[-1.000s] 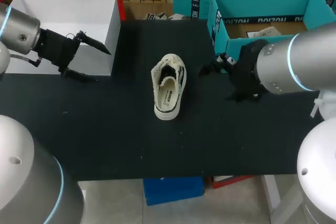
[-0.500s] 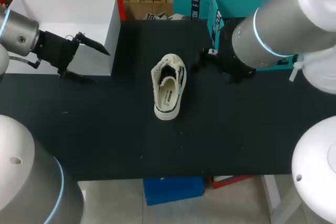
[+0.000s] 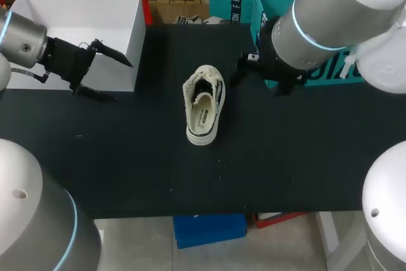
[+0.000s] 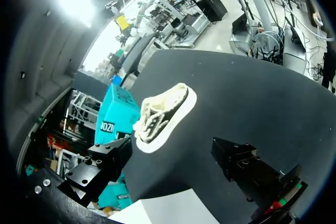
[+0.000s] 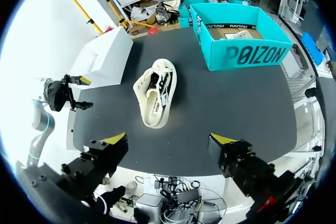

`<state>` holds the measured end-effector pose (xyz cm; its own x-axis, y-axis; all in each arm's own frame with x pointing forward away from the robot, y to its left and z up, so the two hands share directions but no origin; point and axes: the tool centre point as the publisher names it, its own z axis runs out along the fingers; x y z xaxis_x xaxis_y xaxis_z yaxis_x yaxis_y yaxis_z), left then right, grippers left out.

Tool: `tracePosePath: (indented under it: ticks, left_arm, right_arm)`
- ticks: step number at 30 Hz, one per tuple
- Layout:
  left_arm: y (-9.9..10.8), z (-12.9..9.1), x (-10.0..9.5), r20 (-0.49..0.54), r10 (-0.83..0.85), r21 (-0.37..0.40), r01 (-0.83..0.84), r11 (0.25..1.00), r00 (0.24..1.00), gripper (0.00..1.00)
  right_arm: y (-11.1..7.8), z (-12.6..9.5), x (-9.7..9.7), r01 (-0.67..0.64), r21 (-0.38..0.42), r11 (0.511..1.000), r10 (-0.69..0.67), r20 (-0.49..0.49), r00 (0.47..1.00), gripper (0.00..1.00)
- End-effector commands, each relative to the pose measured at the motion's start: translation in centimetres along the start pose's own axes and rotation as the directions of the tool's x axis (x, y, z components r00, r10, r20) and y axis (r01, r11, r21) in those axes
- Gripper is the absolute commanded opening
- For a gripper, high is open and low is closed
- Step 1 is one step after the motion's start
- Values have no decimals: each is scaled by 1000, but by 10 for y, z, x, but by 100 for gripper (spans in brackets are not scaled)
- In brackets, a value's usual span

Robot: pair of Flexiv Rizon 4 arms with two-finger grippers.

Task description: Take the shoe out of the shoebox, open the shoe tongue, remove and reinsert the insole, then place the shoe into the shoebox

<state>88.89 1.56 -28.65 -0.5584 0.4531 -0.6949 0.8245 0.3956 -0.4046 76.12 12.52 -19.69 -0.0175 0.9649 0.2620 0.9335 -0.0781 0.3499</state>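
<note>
Left end effector (image 3: 122,80), right end effector (image 5: 169,139) spread; shoebox's (image 5: 247,53) inside shows (right wrist only).

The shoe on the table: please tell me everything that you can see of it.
The shoe is a low cream sneaker, canvas by the look, with a white rubber sole and dark patches beside the laces. It stands upright on its sole near the middle of the black table, with its toe pointing away from the robot. A printed insole shows inside at the heel. Only the table touches it.
</note>
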Motion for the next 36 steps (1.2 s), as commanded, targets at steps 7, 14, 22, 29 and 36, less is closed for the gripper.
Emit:
tracePosePath:
  ticks: [7,14,22,29,36]
  left_arm:
    - [0,1,1,3,2,-5,-2,1000,1000,100]
    - [0,1,1,3,2,-5,-2,1000,1000,100]
    - [0,1,1,3,2,-5,-2,1000,1000,100]
    - [0,1,1,3,2,-5,-2,1000,1000,100]
    - [0,1,1,3,2,-5,-2,1000,1000,100]
  right_arm:
    - [41,33,-1,103,175,979,-114,52,992,100]
    - [56,53,2,132,259,957,-152,59,987,100]
    - [73,82,7,163,307,937,-200,90,976,100]
    - [85,109,15,188,359,914,-246,124,961,100]
    - [95,136,20,194,397,897,-275,158,948,100]
